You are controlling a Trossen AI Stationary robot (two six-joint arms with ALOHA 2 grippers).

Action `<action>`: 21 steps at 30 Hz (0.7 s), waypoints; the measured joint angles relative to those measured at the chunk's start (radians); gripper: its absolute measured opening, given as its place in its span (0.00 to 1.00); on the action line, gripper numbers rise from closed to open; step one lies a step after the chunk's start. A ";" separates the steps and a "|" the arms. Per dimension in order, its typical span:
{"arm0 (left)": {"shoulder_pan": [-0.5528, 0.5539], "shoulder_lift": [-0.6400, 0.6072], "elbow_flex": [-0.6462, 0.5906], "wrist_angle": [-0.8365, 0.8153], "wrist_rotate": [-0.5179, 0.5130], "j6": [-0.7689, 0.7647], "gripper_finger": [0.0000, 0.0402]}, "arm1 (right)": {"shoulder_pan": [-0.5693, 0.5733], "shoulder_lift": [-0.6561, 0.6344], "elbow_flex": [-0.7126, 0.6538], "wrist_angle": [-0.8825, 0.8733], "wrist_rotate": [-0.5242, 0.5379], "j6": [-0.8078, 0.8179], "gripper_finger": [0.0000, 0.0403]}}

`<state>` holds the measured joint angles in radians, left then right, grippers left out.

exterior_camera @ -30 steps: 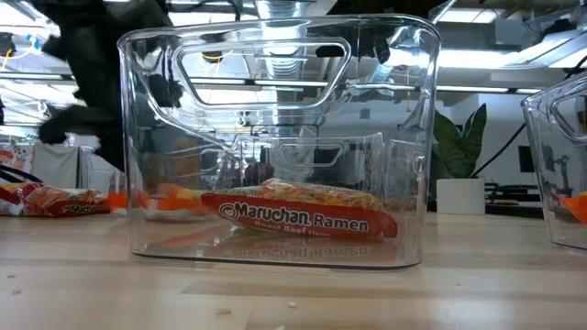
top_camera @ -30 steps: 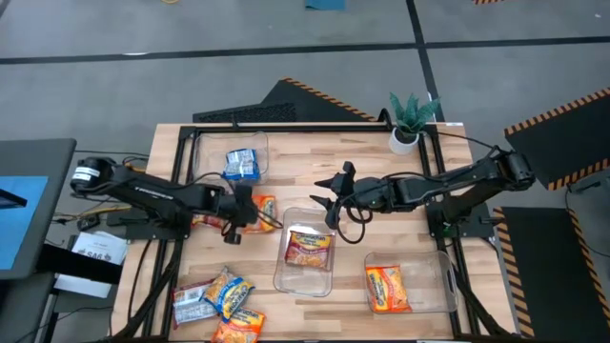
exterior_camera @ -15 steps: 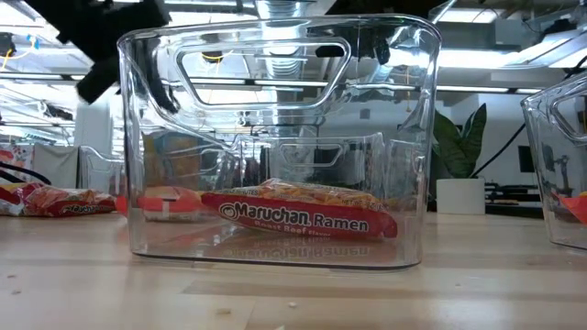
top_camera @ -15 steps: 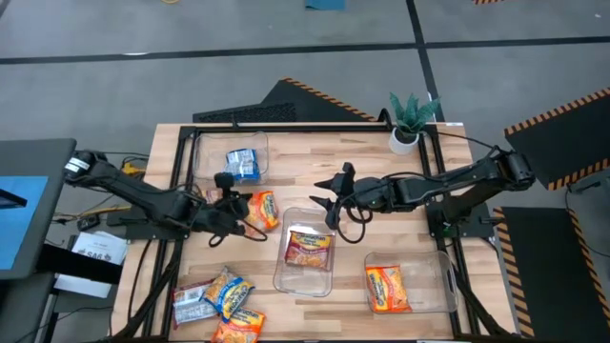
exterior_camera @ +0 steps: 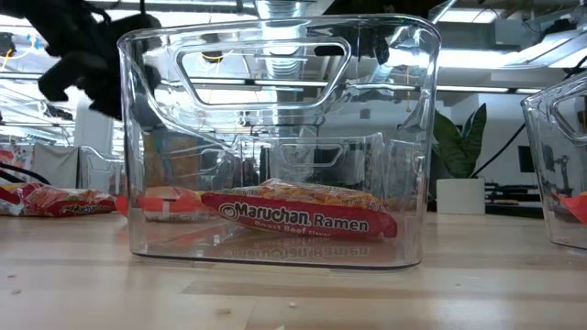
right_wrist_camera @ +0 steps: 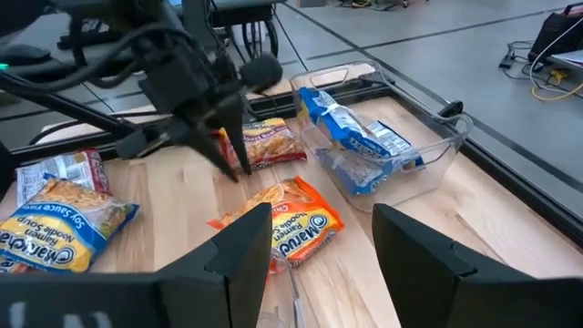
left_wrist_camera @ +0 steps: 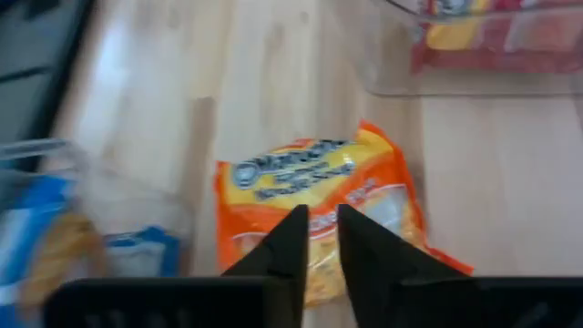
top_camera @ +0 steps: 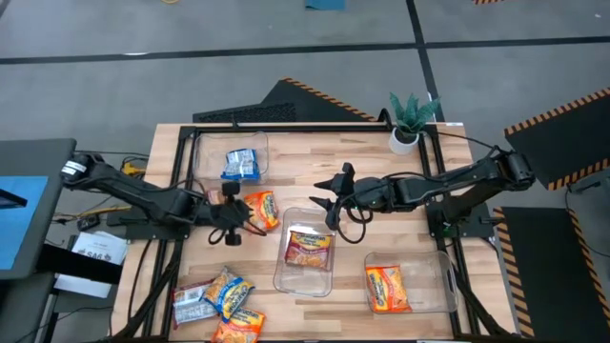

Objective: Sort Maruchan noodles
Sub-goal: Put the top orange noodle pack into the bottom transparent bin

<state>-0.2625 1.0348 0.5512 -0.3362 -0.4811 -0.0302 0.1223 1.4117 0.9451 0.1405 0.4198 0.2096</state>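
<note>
An orange Maruchan packet lies flat on the table, left of the middle clear bin. My left gripper hangs just above the packet's left end. It is shut to a slit and touches nothing; the low view shows it well off the table. My right gripper hovers open past the far edge of the middle bin. That bin holds a red-brown packet.
The far-left bin holds a blue packet. The near-right bin holds an orange packet. Three more packets lie near the near-left corner, and another lies under my left arm. A potted plant stands at the far right.
My left gripper has risen off the orange packet. It then came a little way back toward the packet. The packet stays flat on the table, slightly turned. My right arm has kept still.
</note>
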 joint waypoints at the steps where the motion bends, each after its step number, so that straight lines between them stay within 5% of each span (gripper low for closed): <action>1: 0.009 -0.001 -0.015 0.014 0.026 0.011 0.20 | 0.000 0.000 0.000 0.000 0.000 0.000 0.53; 11: -0.044 0.097 -0.049 0.071 0.158 -0.038 0.61 | 0.000 0.000 0.000 -0.011 0.000 0.001 0.53; 21: -0.099 0.321 -0.039 0.139 -0.025 0.101 0.66 | 0.000 0.000 0.000 -0.020 0.000 0.002 0.53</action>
<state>-0.3611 1.3555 0.5125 -0.1976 -0.5062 0.0711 0.1219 1.4117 0.9447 0.1207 0.4198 0.2119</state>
